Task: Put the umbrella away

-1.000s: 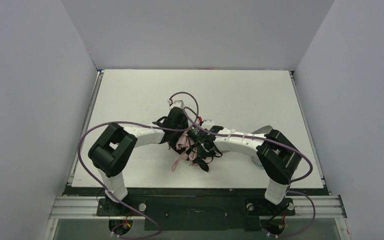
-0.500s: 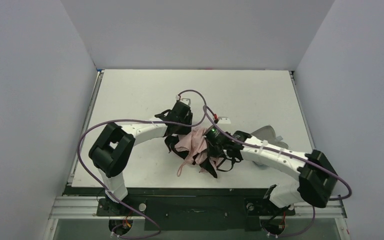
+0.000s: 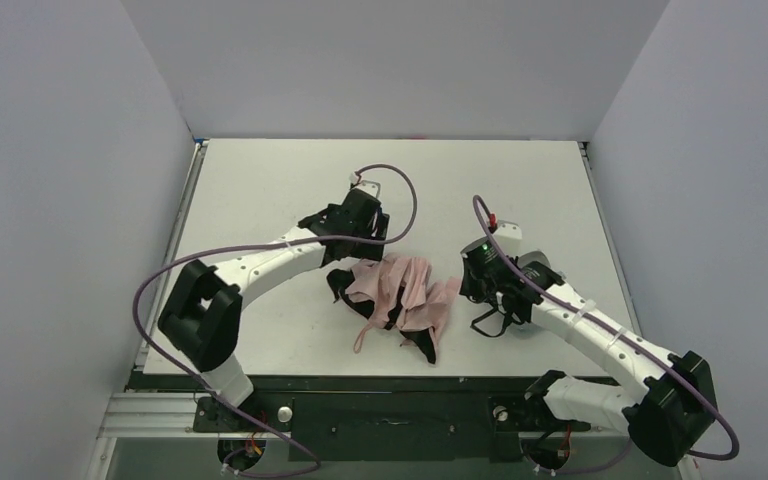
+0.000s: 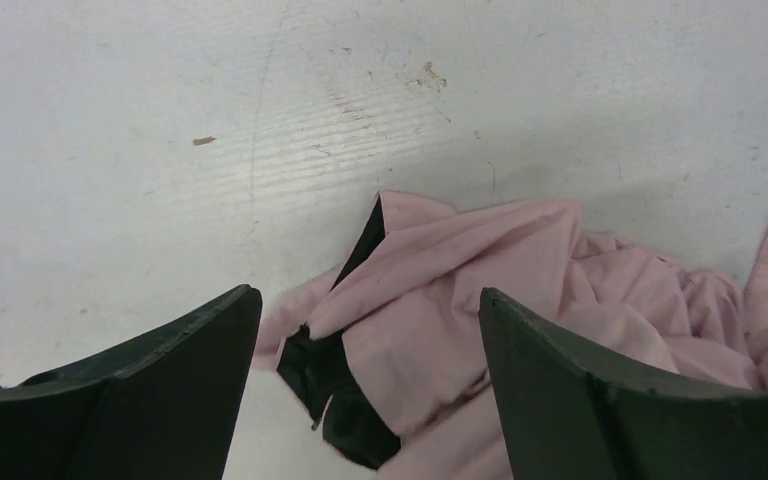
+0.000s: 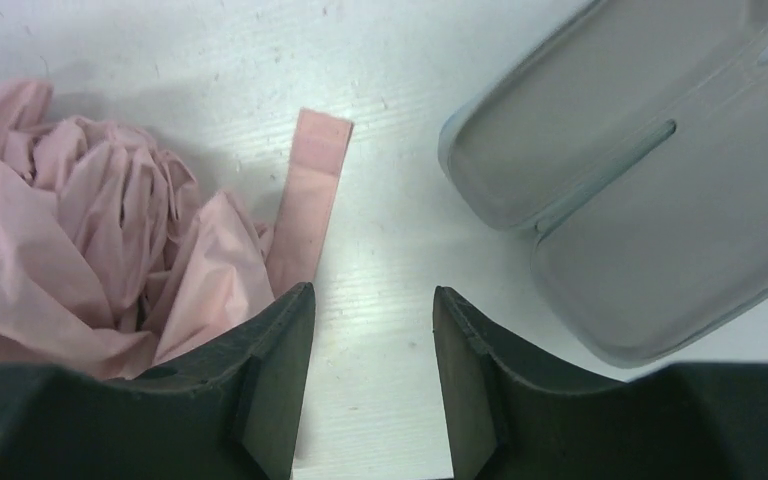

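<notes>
The umbrella (image 3: 400,295) lies collapsed on the table as a crumpled heap of pale pink fabric with black ribs showing. My left gripper (image 3: 364,236) is open and empty just beyond its far left edge. In the left wrist view the umbrella (image 4: 480,290) lies ahead of the open left gripper (image 4: 370,300). My right gripper (image 3: 472,272) is open and empty just right of the umbrella. In the right wrist view the right gripper (image 5: 373,290) hangs over bare table, with the umbrella (image 5: 80,240) and its flat pink strap (image 5: 310,190) to the left.
A light blue case (image 5: 640,190) lies open, grey inside up, to the right of the right gripper; in the top view the case (image 3: 540,268) is partly hidden under the right arm. Grey walls enclose the white table (image 3: 260,190) on three sides.
Both grippers have come off the umbrella. The right arm swung out to the right, the left gripper drew back toward the far side. The umbrella now lies free and more spread out.
</notes>
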Robot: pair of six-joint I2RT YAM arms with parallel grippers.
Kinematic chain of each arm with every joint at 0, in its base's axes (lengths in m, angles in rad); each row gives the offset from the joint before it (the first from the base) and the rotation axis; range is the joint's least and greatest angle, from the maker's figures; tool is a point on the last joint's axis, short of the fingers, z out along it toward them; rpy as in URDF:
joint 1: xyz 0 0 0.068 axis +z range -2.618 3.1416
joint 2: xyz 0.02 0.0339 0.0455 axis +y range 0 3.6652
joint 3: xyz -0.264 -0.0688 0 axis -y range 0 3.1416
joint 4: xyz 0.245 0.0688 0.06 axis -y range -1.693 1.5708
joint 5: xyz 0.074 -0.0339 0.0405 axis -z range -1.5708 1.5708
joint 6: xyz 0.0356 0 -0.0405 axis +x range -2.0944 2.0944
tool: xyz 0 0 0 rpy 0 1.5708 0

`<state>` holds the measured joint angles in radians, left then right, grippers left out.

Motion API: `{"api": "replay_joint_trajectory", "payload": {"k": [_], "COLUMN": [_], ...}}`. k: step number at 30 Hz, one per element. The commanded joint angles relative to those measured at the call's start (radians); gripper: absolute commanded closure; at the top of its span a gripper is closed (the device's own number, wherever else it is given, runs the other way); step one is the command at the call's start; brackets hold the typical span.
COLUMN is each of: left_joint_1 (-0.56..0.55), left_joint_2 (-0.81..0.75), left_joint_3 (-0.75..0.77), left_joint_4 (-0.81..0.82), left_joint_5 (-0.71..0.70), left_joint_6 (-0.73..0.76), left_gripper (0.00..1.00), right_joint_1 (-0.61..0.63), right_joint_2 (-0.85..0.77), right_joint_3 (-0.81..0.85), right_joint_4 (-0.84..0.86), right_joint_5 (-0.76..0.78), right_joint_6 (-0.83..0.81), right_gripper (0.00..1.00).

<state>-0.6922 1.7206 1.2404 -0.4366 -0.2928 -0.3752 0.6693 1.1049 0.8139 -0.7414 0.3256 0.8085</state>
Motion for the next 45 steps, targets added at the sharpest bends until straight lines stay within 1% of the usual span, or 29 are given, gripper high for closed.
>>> {"api": "replay_joint_trajectory", "payload": {"k": [1,2,4,6,7,8,9,11,12,13,14,15,16,17,18,19,21,24,27,32,35,38,42,45], "left_joint_1": [-0.077,-0.093,-0.143,-0.201,-0.245,-0.290,-0.313,-0.394,-0.447,-0.472,-0.514,-0.531,-0.549,-0.552,-0.556,-0.557,-0.559,-0.560,-0.556,-0.514,-0.444,-0.374,-0.254,-0.216], "left_joint_2": [-0.193,-0.236,-0.304,-0.361,-0.377,-0.410,-0.423,-0.468,-0.496,-0.524,-0.539,-0.565,-0.575,-0.589,-0.593,-0.591,-0.569,-0.507,-0.410,-0.302,-0.285,-0.304,-0.369,-0.414], "left_joint_3": [-0.021,-0.034,-0.071,-0.111,-0.140,-0.155,-0.184,-0.240,-0.285,-0.312,-0.373,-0.406,-0.475,-0.506,-0.571,-0.597,-0.657,-0.699,-0.710,-0.696,-0.706,-0.722,-0.743,-0.759], "left_joint_4": [-0.107,-0.148,-0.221,-0.288,-0.308,-0.346,-0.358,-0.365,-0.331,-0.298,-0.209,-0.155,-0.040,0.071,0.126,0.182,0.343,0.441,0.534,0.579,0.584,0.566,0.505,0.464], "left_joint_5": [-0.164,-0.223,-0.289,-0.339,-0.351,-0.365,-0.363,-0.354,-0.332,-0.297,-0.275,-0.227,-0.202,-0.154,-0.132,-0.095,-0.057,-0.032,-0.021,-0.029,-0.019,0.000,0.012,0.015], "left_joint_6": [-0.037,-0.050,-0.107,-0.170,-0.216,-0.243,-0.291,-0.365,-0.385,-0.411,-0.421,-0.437,-0.448,-0.474,-0.488,-0.515,-0.544,-0.565,-0.574,-0.615,-0.612,-0.563,-0.489,-0.438], "left_gripper": [0.21,0.21,0.21,0.21,0.23,0.25,0.27,0.31,0.32,0.34,0.35,0.36,0.38,0.39,0.40,0.41,0.42,0.43,0.43,0.44,0.45,0.45,0.46,0.46], "right_joint_1": [-0.051,-0.060,-0.096,-0.133,-0.156,-0.163,-0.175,-0.179,-0.180,-0.181,-0.183,-0.183,-0.184,-0.187,-0.187,-0.188,-0.188,-0.188,-0.189,-0.189,-0.189,-0.184,-0.168,-0.158], "right_joint_2": [0.073,0.091,0.156,0.228,0.279,0.302,0.345,0.401,0.416,0.448,0.465,0.500,0.520,0.562,0.601,0.621,0.667,0.696,0.695,0.669,0.650,0.620,0.557,0.505], "right_joint_3": [0.135,0.150,0.195,0.235,0.261,0.274,0.298,0.333,0.352,0.360,0.374,0.381,0.397,0.405,0.419,0.426,0.435,0.411,0.376,0.300,0.222,0.154,0.058,0.019], "right_joint_4": [0.036,0.050,0.076,0.123,0.140,0.168,0.179,0.211,0.235,0.262,0.274,0.299,0.311,0.330,0.342,0.369,0.410,0.467,0.512,0.517,0.513,0.517,0.516,0.515], "right_joint_5": [0.011,0.005,-0.032,-0.112,-0.185,-0.219,-0.271,-0.328,-0.372,-0.391,-0.426,-0.442,-0.470,-0.489,-0.533,-0.556,-0.624,-0.707,-0.727,-0.707,-0.665,-0.645,-0.608,-0.600], "right_joint_6": [-0.106,-0.122,-0.143,-0.174,-0.185,-0.203,-0.210,-0.230,-0.243,-0.246,-0.251,-0.252,-0.250,-0.248,-0.248,-0.245,-0.240,-0.234,-0.225,-0.205,-0.149,-0.106,-0.045,-0.023], "right_gripper": [0.57,0.57,0.57,0.59,0.59,0.59,0.59,0.59,0.59,0.59,0.59,0.59,0.59,0.60,0.62,0.63,0.66,0.68,0.70,0.77,0.80,0.84,0.86,0.87]}}
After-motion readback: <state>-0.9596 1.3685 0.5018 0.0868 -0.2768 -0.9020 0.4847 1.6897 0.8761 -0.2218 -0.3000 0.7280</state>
